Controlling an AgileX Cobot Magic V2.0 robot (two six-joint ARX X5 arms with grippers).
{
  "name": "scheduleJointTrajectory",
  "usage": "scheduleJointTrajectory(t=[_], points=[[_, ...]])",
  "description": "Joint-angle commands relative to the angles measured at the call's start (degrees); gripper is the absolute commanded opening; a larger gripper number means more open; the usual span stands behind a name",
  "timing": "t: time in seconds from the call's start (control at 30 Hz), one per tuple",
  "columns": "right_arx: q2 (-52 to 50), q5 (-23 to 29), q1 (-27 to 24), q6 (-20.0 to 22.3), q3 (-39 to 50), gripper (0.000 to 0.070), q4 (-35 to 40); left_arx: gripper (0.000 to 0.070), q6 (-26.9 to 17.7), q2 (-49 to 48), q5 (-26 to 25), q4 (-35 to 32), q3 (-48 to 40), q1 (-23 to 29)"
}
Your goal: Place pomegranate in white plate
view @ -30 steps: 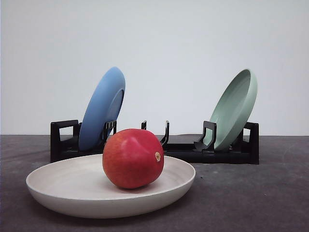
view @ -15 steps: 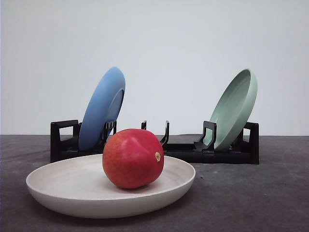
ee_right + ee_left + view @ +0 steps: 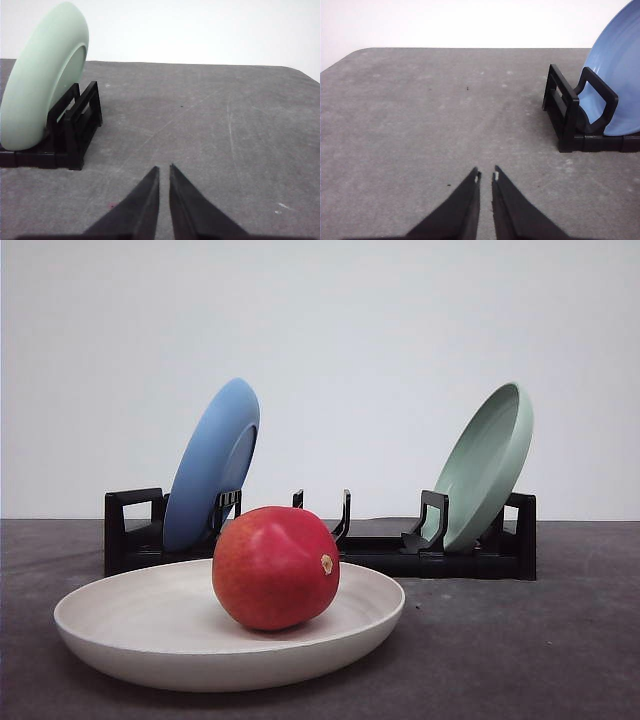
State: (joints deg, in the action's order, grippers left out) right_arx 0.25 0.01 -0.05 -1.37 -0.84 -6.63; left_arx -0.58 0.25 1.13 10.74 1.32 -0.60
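Pale green plate (image 3: 42, 75) leaning in black rack (image 3: 75, 127) (fingers (image 3: 142, 200) nearly closed)

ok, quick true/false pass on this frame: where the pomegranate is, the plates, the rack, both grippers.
1. The pomegranate lies in the white plate. True.
2. The blue plate lies flat on the table. False: it stands tilted in the black rack.
3. The green plate stands at the rack's right end. True.
4. The left gripper holds the pomegranate. False: it is shut on nothing, over bare table.
5. The right gripper is wide open. False: its fingers are nearly touching, with nothing between them.
6. The pomegranate's tan stem spot faces right in the front view. True.
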Motion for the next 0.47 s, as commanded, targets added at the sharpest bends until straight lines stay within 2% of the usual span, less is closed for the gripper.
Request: scheduleJointTrajectory(t=[0.0, 0.43], points=[[-0.04, 0.04, -0.02, -0.67, 0.22, 0.0033, 0.66, 0.0026, -0.02, -0.07, -0.26, -0.02, -0.63, 0.11], [-0.04, 0.04, -0.02, -0.67, 0.22, 0.0033, 0.66, 0.0026, -0.02, -0.07, -0.26, -0.02, -0.63, 0.11]])
